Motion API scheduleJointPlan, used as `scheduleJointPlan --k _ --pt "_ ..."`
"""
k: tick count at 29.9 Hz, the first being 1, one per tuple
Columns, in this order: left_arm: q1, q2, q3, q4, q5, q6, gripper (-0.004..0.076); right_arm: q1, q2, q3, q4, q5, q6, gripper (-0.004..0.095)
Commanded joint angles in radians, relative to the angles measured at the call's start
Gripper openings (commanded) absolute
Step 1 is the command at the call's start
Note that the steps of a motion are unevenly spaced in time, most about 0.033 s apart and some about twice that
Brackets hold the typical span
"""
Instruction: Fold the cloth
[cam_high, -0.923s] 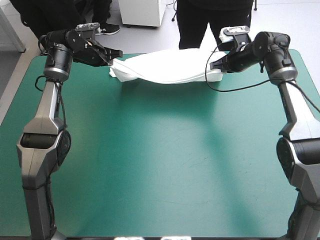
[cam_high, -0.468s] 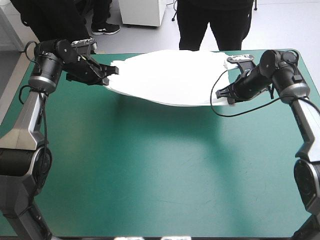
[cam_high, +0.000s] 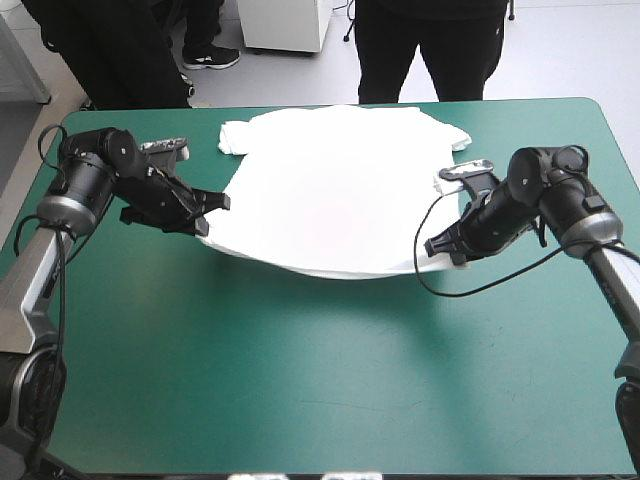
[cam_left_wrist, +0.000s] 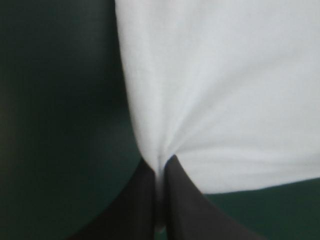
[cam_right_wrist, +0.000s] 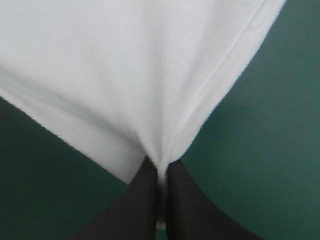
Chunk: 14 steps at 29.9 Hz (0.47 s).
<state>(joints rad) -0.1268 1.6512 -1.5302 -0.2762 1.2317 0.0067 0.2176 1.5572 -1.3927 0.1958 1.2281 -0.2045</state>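
Note:
The white T-shirt (cam_high: 335, 190) is stretched wide over the far half of the teal-green table, its sleeves lying near the far edge and its near hem held up between the two arms. My left gripper (cam_high: 208, 226) is shut on the hem's left corner, and the cloth (cam_left_wrist: 215, 90) fans out from its fingertips in the left wrist view. On the other side my right gripper (cam_high: 432, 256) is shut on the right corner, where the stitched hem (cam_right_wrist: 150, 80) spreads ahead of it.
The near half of the teal-green table (cam_high: 320, 380) lies open in front of the shirt. A shadow falls under the raised hem.
Both grippers have drawn the shirt toward the near side and lower. It has gone from a twisted band at the far edge to a wide spread sheet.

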Motion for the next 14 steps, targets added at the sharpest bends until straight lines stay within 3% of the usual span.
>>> scheduleJointPlan --k 1,14 --pt "-0.042 -0.138 0.098 0.006 0.010 -0.001 -0.0017 0.051 -0.052 0.035 -0.021 -0.008 0.008 -0.0017" --pt "-0.137 -0.433 0.489 0.053 -0.059 -0.001 -0.0017 0.069 -0.226 0.344 -0.081 0.000 0.039 -0.0017"
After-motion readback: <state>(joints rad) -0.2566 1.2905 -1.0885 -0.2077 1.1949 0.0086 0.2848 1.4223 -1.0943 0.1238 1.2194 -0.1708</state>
